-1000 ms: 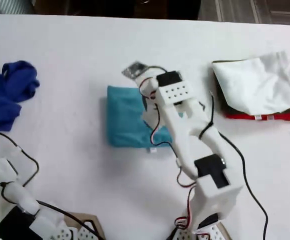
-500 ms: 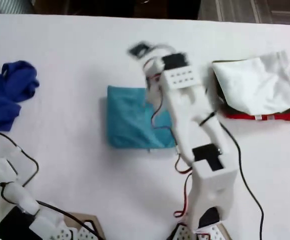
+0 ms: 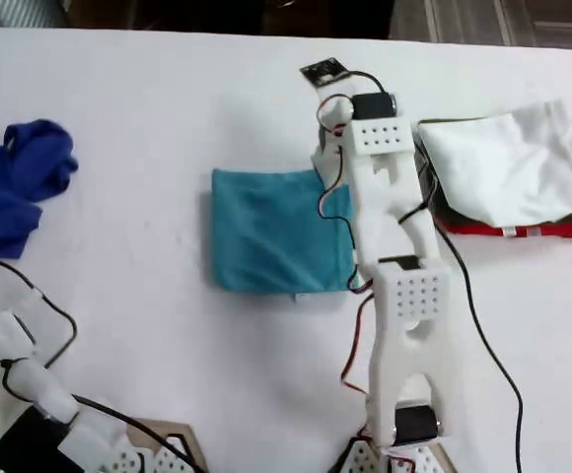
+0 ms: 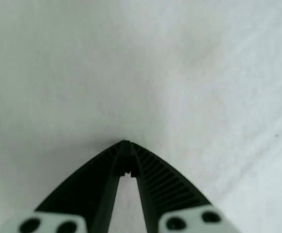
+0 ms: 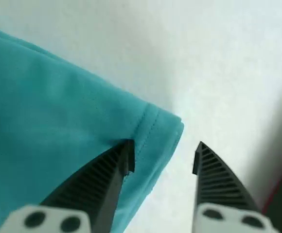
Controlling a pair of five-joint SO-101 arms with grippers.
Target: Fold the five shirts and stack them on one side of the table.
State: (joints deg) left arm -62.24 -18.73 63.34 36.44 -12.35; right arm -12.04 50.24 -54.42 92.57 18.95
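Here, right fingers [image 5: 96, 187], spread wide, straddle the teal shirt's [image 5: 58, 107] corner; left fingers [image 4: 163, 182] closed.

Plain, unpatterned colours on a white desk [image 3: 148, 89]
The teal shirt [image 3: 266, 232] is one solid tone and the blue shirt [image 3: 15, 182] a deep royal. A white shirt [image 3: 508, 163] tops a red shirt [image 3: 523, 230]. The right arm [image 3: 409, 325] and left arm [image 3: 10, 394] are white, with black ribbed jaws.
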